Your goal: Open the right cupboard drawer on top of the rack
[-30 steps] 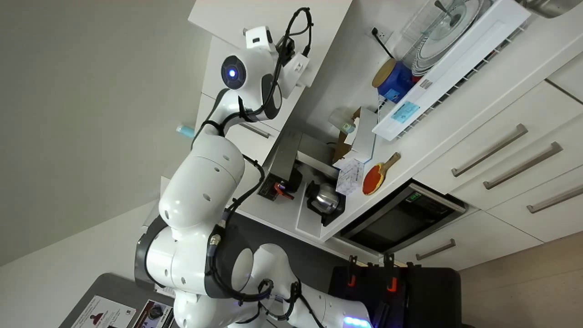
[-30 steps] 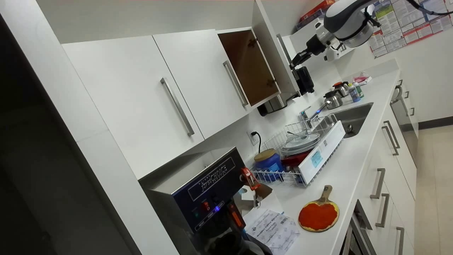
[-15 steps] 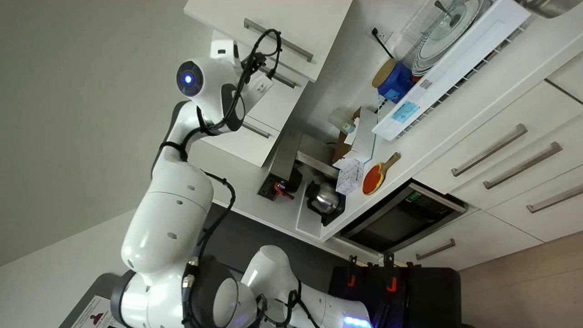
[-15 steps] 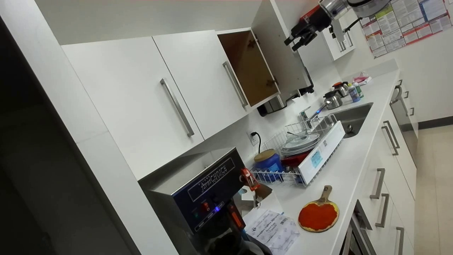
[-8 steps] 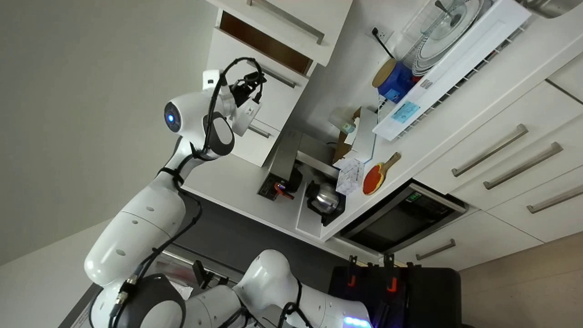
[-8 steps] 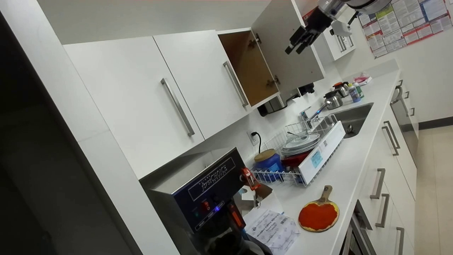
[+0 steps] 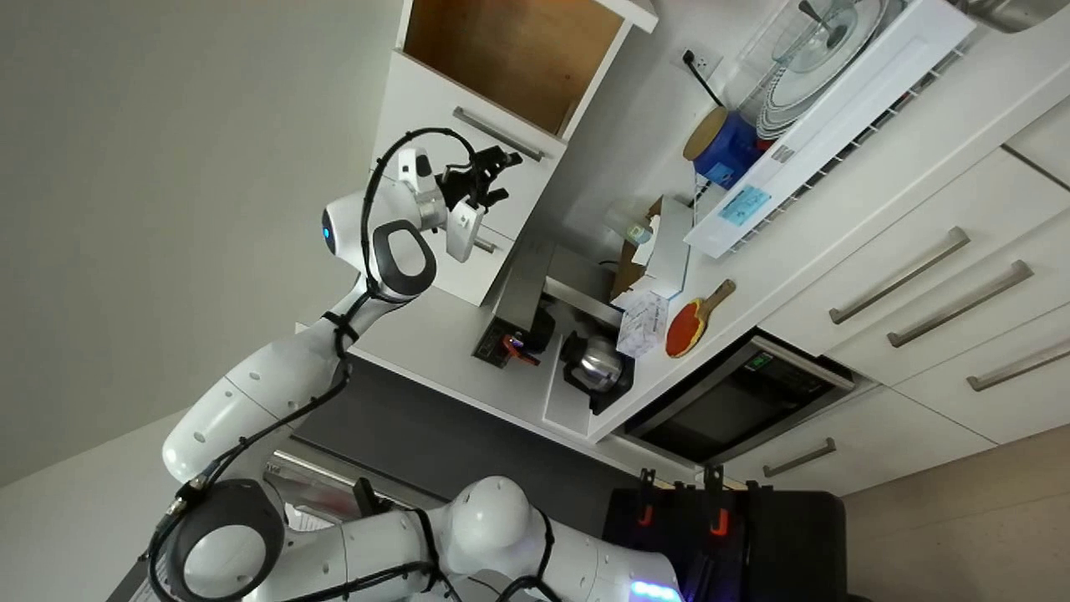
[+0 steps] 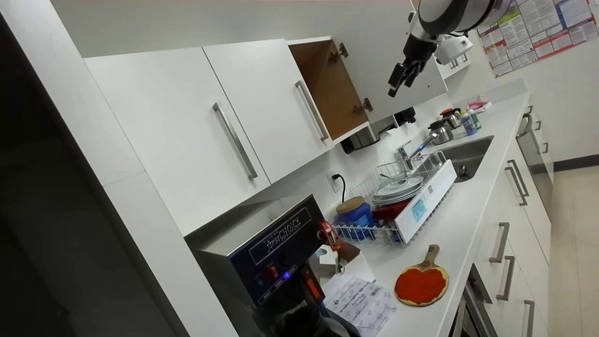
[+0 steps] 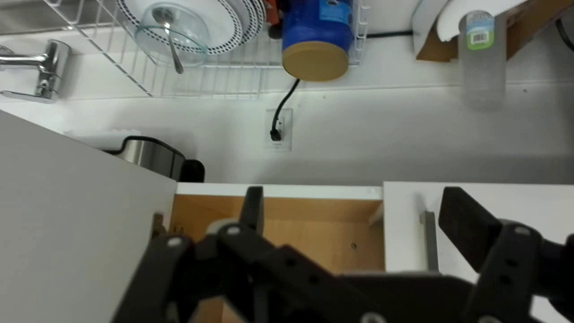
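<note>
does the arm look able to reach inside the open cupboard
Probably yes: the door stands wide open and nothing visible blocks the open gripper from the cupboard, though depth is unclear.

The cupboard door (image 9: pixel 67 224) looks smooth and matt; the cupboard interior (image 9: pixel 327 235), smooth wood; the door handles (image 8: pixel 235 141), brushed metal; the robot arm (image 7: pixel 267 383), glossy and plastic-like; the gripper (image 9: pixel 356 211), matt; the faucet (image 9: pixel 54 67), shiny polished metal; the bowl (image 9: pixel 186 33), clear glass.

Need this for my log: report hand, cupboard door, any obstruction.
Hand open, gripping nothing. Cupboard door wide open, brown interior showing. Hand apart from door, no obstruction seen.
</note>
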Robot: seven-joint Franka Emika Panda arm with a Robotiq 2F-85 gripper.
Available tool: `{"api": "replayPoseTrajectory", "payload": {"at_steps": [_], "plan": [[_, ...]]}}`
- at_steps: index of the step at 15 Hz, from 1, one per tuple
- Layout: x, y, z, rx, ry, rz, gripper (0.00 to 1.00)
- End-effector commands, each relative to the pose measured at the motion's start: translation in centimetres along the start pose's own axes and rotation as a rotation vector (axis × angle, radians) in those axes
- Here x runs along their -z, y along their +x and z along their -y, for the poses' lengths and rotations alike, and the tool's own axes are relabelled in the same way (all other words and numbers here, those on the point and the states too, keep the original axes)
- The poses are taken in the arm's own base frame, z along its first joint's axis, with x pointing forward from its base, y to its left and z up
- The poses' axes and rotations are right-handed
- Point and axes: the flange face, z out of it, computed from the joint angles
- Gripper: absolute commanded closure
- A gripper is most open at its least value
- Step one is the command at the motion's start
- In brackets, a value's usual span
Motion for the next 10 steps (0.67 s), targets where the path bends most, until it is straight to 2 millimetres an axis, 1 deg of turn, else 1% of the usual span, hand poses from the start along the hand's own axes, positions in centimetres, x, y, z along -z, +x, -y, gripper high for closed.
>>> {"api": "replayPoseTrajectory", "payload": {"at_steps": [1,5,10], "plan": [[-2.1,0.0,-0.2,-0.002,-0.134,0.136,0.0],[-3.1,-0.2,0.2,0.012,-0.229,0.273,0.0],[-3.0,0.3,0.9,0.021,-0.209,0.359,0.0]]}}
